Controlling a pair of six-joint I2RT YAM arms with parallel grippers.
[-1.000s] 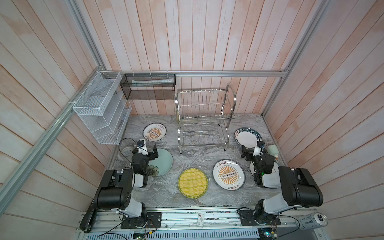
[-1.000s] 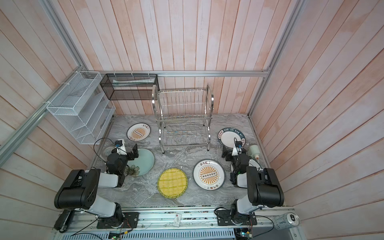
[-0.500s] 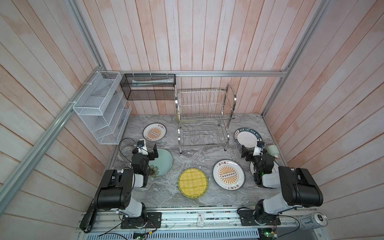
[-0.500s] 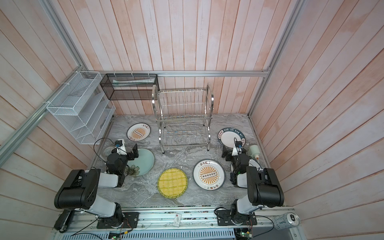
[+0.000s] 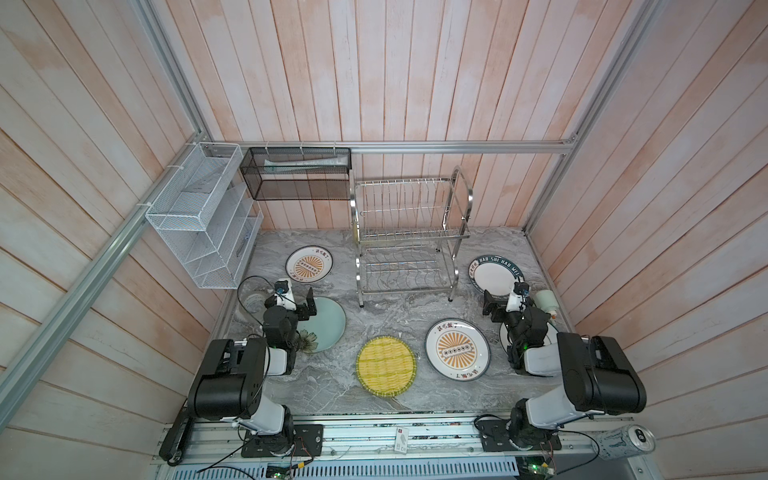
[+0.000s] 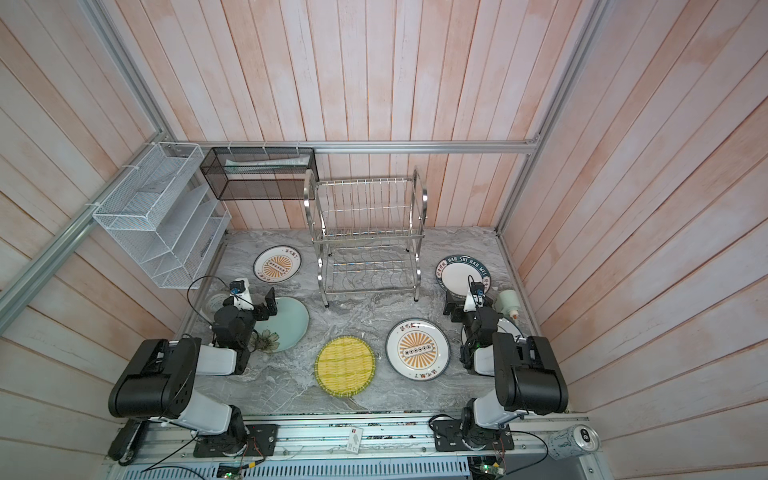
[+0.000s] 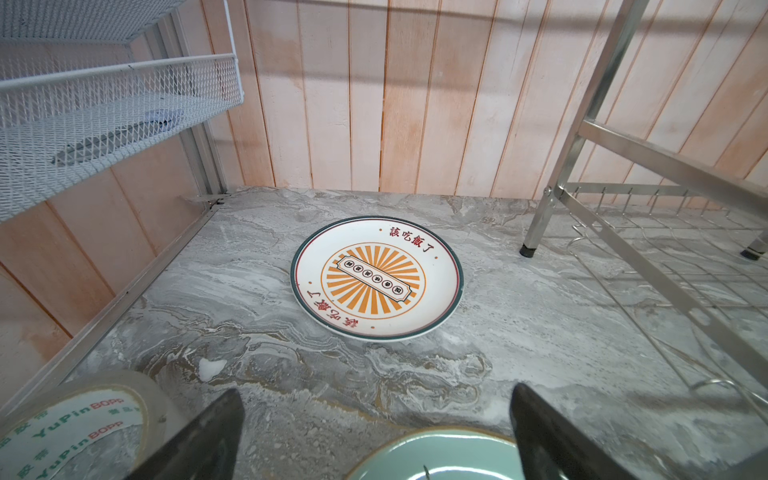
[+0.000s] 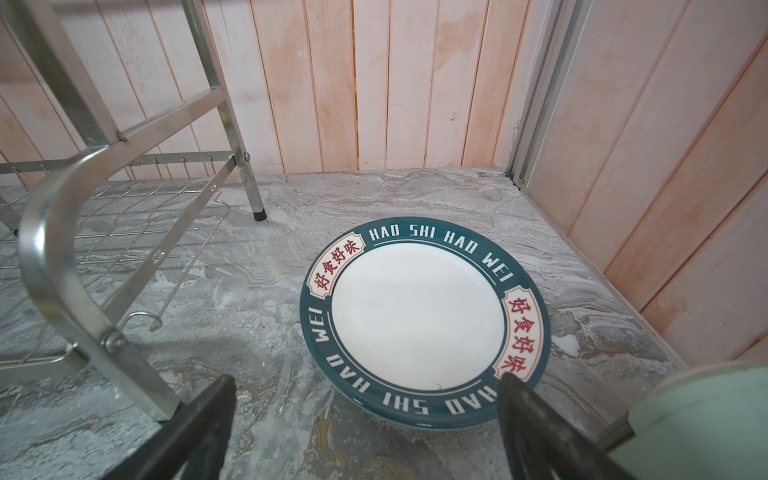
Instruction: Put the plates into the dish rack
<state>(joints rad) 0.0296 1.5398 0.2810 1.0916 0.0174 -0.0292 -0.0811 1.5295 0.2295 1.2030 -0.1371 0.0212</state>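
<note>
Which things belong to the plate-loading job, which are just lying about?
Job: shiny two-tier steel wire dish rack; two white orange-sunburst plates; yellow woven-look plate; pale green flower plate; white green-rimmed lettered plate; mostly hidden white plate.
Lying about: grey tape roll; white mesh organizer; black mesh basket; drink can.

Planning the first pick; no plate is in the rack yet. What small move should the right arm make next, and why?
Probably lower the right gripper onto the rim of the lettered green-rimmed plate: its jaws stand open and empty, and the plate lies flat ahead, beside the dish rack.
</note>
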